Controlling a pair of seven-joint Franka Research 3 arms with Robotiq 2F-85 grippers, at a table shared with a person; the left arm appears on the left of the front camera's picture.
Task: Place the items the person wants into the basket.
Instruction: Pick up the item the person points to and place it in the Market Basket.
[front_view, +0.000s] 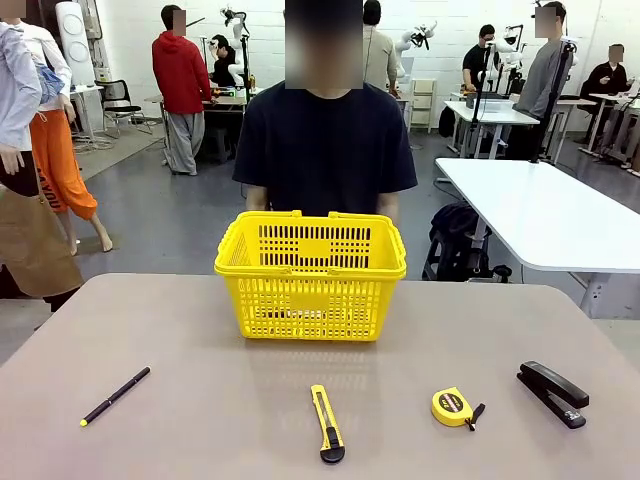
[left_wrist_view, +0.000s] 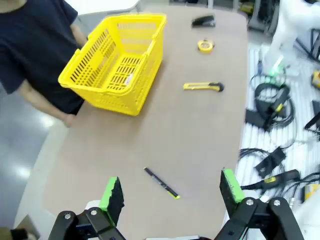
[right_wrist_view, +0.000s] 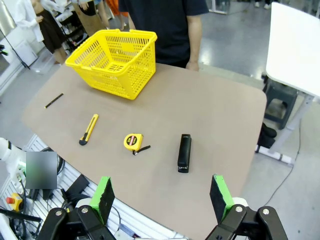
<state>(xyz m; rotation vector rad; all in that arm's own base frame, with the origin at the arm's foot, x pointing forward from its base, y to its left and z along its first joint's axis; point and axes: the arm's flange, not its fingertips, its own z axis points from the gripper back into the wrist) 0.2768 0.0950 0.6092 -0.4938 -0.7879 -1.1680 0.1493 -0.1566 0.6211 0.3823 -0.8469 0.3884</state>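
Front view takes in the broad grey-brown table (front_view: 200, 340), with the person in a black T-shirt (front_view: 325, 140) standing at its far edge. The yellow slotted plastic shopping basket (front_view: 311, 270) sits upright at the far middle, just in front of that person.

The wrist views add the grippers, both hanging above the near side. The left gripper (left_wrist_view: 171, 186) has its green-padded fingers wide apart and holds nothing. The right gripper (right_wrist_view: 161, 192) is likewise spread and empty.

Along the near edge, the black stapler (front_view: 553, 393) lies at the right. In the right wrist view it lies on the table beyond the fingers, between them and closer to the picture's right one, well apart from both.

The long yellow-and-black utility knife (front_view: 326, 423) lies near the middle. The thin black pen with a yellow tip (front_view: 115, 396) lies at the left; in the left wrist view it lies between the spread fingers, on the table beyond them.

The round yellow tape measure (front_view: 453, 407) rests between knife and stapler.
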